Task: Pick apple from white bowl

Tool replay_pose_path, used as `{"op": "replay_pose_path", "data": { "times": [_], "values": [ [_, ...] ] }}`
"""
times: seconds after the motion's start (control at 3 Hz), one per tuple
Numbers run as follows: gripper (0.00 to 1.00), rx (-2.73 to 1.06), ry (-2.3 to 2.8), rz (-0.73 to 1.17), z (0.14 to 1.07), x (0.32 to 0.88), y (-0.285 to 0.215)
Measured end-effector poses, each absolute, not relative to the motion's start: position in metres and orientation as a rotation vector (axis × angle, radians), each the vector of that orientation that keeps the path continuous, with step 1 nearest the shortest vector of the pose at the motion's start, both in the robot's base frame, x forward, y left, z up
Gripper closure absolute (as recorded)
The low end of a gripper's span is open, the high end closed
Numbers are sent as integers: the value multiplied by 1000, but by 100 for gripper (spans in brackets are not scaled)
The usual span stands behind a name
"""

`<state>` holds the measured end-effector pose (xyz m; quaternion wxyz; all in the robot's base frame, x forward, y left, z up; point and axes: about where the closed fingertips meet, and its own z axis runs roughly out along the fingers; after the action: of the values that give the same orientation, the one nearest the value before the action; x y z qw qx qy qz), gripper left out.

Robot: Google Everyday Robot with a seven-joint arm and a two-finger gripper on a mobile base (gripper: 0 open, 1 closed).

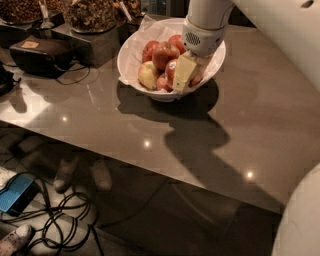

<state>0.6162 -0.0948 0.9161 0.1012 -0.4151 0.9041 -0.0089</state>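
The white bowl (131, 60) stands on the grey table near its back edge, lined with white paper and holding several apples. A dark red apple (164, 54) lies in the middle of the pile. A pale yellow-green apple (148, 75) lies at the front left. My gripper (186, 74) reaches down into the right half of the bowl, right next to the dark red apple. Another red apple (197, 78) shows partly behind the gripper on its right. My white arm (205, 25) hides the bowl's back right.
A black device with a cable (40, 52) and dark containers of snacks (90, 15) stand at the back left. The table's front edge (150, 167) runs diagonally. Cables (60, 225) and a blue object (12, 192) lie on the floor. My white body (300, 220) fills the lower right.
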Motion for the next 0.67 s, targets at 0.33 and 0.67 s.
{"op": "replay_pose_path", "data": {
  "times": [0.33, 0.67],
  "values": [
    [100, -1183, 2611, -49, 935, 600, -89],
    [100, -1167, 2536, -96, 962, 573, -82]
  ]
}}
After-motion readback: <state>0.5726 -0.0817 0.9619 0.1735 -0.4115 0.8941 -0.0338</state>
